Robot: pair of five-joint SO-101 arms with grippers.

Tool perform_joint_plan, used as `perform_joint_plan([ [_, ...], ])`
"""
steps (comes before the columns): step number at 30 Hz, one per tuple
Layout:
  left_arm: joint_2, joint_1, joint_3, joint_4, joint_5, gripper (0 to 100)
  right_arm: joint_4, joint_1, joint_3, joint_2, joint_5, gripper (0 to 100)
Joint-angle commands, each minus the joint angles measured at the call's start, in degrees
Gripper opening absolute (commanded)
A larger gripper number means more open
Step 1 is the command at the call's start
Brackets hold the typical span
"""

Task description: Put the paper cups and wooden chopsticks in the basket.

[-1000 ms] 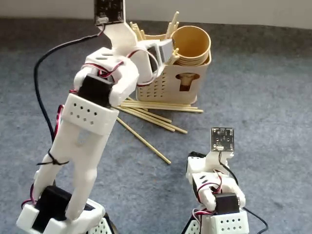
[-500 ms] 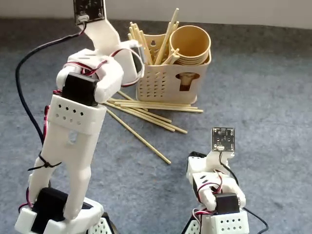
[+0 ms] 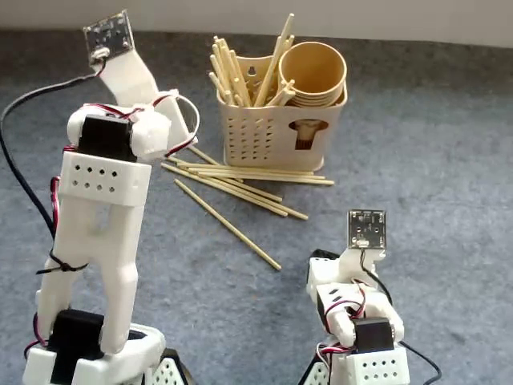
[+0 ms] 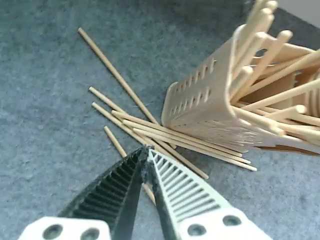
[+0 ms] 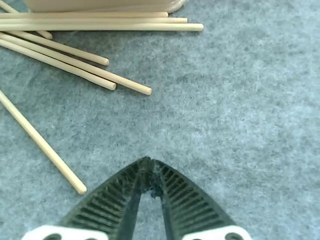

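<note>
1 basket [image 3: 264, 138] holds the paper cups [image 3: 317, 76] (stacked); roughly 8 chopsticks [image 3: 264, 173] outside.

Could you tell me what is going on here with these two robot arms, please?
The arms are clearing paper cups and wooden chopsticks into a basket. The stacked paper cups sit in the basket, next to a bunch of standing chopsticks. Several loose chopsticks lie on the grey carpet in front of it. The left gripper hangs shut and empty above those, beside the basket. The right gripper is shut and empty too, low over the carpet.
</note>
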Motion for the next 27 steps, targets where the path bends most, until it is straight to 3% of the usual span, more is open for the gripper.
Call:
perform_joint_plan([
  [1, -1.89, -1.71, 5.58, -0.18, 0.79, 1, 0.22, 0.75, 8.48, -0.84, -0.35, 0.5],
  [7, -1.80, -3.47, 17.98, -5.98, 0.88, 3, 0.22, 0.75, 8.48, -0.84, -0.35, 0.5],
  [13, -1.80, -3.30, 28.79, -15.30, 4.22, 19, 0.22, 0.75, 8.48, -0.84, -0.44, 0.5],
  [18, 0.13, -3.03, 31.60, -19.08, 4.92, 19, 0.22, 0.75, 8.48, -0.84, -0.44, 0.5],
  [27, 17.10, -3.21, 26.24, -24.35, 4.92, 12, 0.22, 0.75, 8.48, -0.84, -0.44, 0.5],
])
